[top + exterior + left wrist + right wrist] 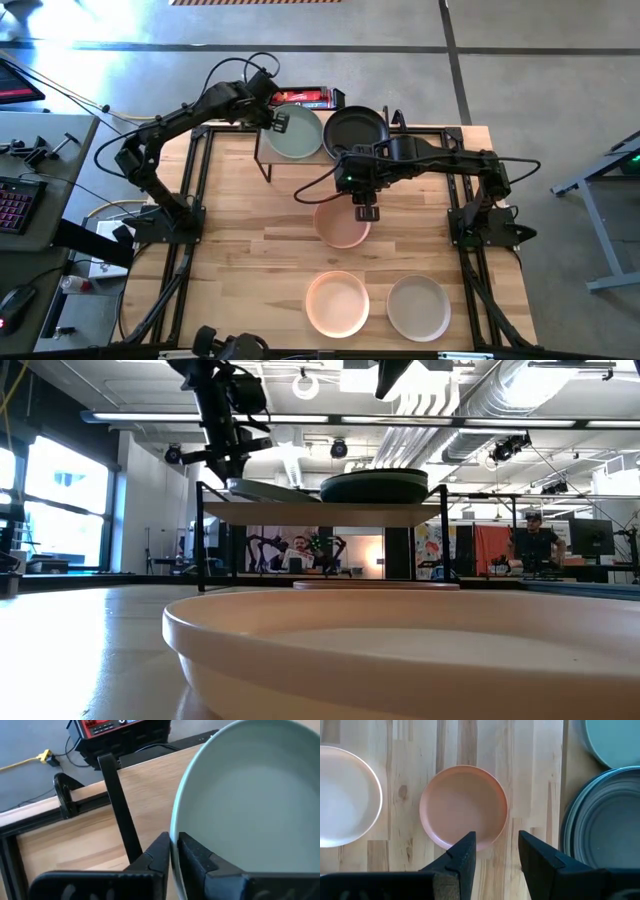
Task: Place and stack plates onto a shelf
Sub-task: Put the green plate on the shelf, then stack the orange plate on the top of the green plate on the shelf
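Note:
The shelf (300, 160) stands at the table's far middle. A stack of black plates (355, 130) rests on its right half. A pale green plate (295, 135) sits on its left half, tilted in the low view, its left edge (235, 484) raised. My left gripper (278, 122) is shut on that edge. My right gripper (496, 855) hangs open above the far rim of a peach-pink plate (462, 805), which lies flat on the table in front of the shelf; it touches nothing. My left gripper pinches the pale green plate's left rim (173, 837) with one finger (197, 855) inside the dish and the other (157, 857) outside. The fingers slant down from the table's left. The plate is tilted, its right part on the shelf top (320, 512).
Two more plates lie near the table's front edge: a peach-pink one (337, 303) and a beige one (418, 307). A red-and-black device (305, 97) sits behind the shelf. Bare wood lies left of the plates (240, 230).

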Robot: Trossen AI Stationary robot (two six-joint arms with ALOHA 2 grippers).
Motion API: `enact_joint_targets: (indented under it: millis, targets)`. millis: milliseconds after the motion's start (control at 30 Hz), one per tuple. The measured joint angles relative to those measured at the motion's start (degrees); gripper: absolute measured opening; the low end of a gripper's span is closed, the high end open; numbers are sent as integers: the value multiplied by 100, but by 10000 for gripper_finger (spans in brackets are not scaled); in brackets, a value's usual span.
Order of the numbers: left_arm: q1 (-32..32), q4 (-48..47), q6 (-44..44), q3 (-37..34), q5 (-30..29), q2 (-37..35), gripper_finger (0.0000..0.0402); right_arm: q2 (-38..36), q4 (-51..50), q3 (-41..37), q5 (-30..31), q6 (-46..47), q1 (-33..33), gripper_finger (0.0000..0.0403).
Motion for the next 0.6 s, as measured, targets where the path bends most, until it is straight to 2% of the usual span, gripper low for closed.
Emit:
enact_joint_targets:
  millis: [433, 600]
  targets:
    - [88, 4, 165, 0, 44, 0, 87, 2, 2, 1, 2, 48, 0, 124]
    - [172, 9, 131, 0, 769, -46, 91, 2, 0, -1, 2, 54, 0, 124]
